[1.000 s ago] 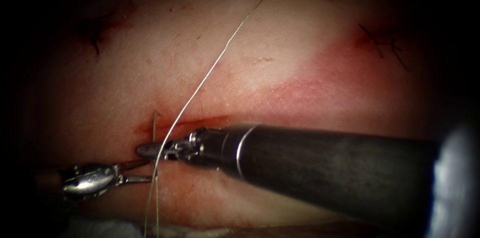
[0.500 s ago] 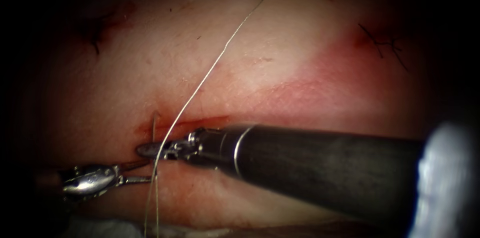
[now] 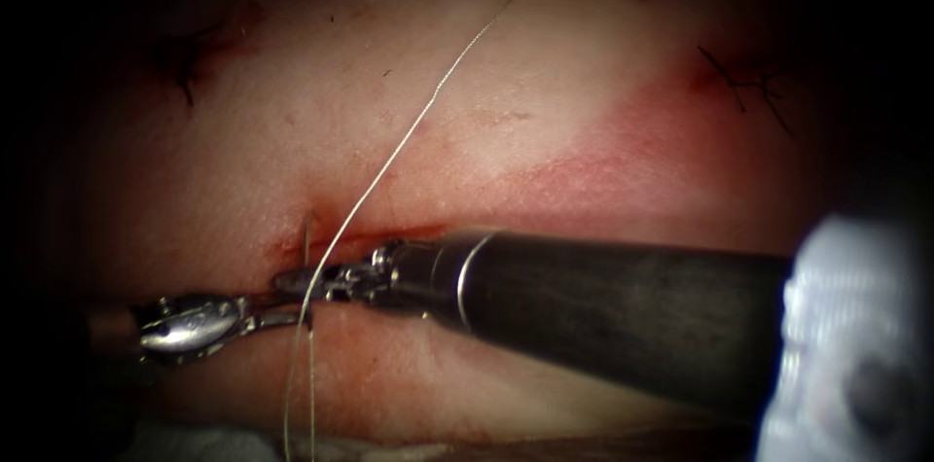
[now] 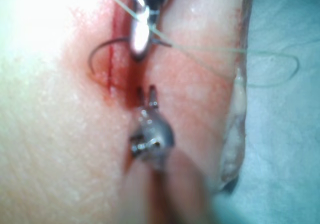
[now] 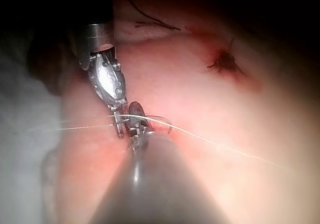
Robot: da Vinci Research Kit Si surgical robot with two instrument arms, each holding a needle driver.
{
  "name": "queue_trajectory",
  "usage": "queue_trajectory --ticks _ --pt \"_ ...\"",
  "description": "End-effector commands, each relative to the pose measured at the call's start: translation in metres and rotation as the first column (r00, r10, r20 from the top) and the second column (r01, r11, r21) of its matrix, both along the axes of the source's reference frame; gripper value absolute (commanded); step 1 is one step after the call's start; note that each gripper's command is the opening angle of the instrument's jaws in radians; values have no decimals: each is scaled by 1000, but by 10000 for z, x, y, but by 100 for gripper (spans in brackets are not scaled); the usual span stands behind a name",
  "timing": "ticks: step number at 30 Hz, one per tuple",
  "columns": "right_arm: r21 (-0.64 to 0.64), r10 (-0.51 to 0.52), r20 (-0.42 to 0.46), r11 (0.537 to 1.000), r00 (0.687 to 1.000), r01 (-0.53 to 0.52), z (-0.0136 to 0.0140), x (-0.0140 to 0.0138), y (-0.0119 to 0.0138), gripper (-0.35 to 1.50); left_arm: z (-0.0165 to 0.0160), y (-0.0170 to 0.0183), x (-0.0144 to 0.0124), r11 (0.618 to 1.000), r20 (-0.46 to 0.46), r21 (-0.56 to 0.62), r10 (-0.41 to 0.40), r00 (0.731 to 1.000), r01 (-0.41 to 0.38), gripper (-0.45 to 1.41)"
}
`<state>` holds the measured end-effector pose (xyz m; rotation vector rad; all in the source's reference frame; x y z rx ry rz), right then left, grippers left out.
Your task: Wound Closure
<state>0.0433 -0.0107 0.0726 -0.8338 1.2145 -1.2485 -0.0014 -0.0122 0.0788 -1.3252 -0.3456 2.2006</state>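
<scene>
Cut (image 3: 409,231) runs along the lower part of the tissue (image 3: 506,122), red along its line. Your left tool (image 3: 282,309) lies at the tissue's lower left edge, just below the cut's left end. Its jaws are a little apart and hold nothing.

Needle (image 3: 307,233) is at the cut's left end, arching over the cut. Its far end looks set in the tissue, though the tip can't be made out. Thread (image 3: 409,136) comes down from the tissue's top edge, crosses by the jaws and trails off the bottom edge.

Your right tool (image 3: 297,280) reaches in from the right, jaws closed on the needle, seemingly toward its back end.

Step, as a judgement: a stitch bite at the cut's left end, mid-passage. The next move calls for following the needle's curve, keeping your left jaws ready near the tip and keeping the thread out of both jaws.
</scene>
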Motion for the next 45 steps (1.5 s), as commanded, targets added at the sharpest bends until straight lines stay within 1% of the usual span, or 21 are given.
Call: queue_trajectory --ticks 1,7,10,18,24,26,29,33,37,41,45 --pt "16 3 1 1000 1000 -3 7 5 -3 -35 11 -8 -3 1000 6 -2 6 1000 -6 9" --pt "94 12 18 995 1000 -14 23 1 -10 -35 10 -9 0 1000 6 -1 7 1000 -7 9" --pt "101 10 22 995 1000 -12 33 -4 -16 -35 10 -8 -2 1000 6 -1 5 1000 -5 10" --pt "117 -5 42 993 999 0 42 -13 -28 -35 10 -7 -3 1000 5 -1 5 1000 -5 10" --pt "122 -3 43 992 999 -2 34 -13 -26 -35 10 -7 -3 1000 6 0 5 1000 -5 10" --pt "134 7 30 991 1000 -11 21 -12 -20 -35 5 -3 -5 1000 6 5 2 1000 -2 10" --pt "144 14 27 989 1000 -18 12 -12 -13 -35 -2 6 -9 1000 6 13 -6 1000 6 9" --pt "149 4 12 989 1000 -5 8 -16 -14 -35 -5 16 -12 1000 6 9 -19 1000 19 7" --pt "149 -3 8 989 1000 2 7 -19 -18 -35 4 20 -16 1000 4 2 -25 1000 25 5" --pt "156 -4 6 988 1000 3 8 -18 -16 -35 35 7 -24 1000 9 -18 -18 1000 18 4" --pt "192 1 11 981 1000 -3 7 -16 -15 -35 46 7 -22 1000 7 -14 -15 1000 15 5"
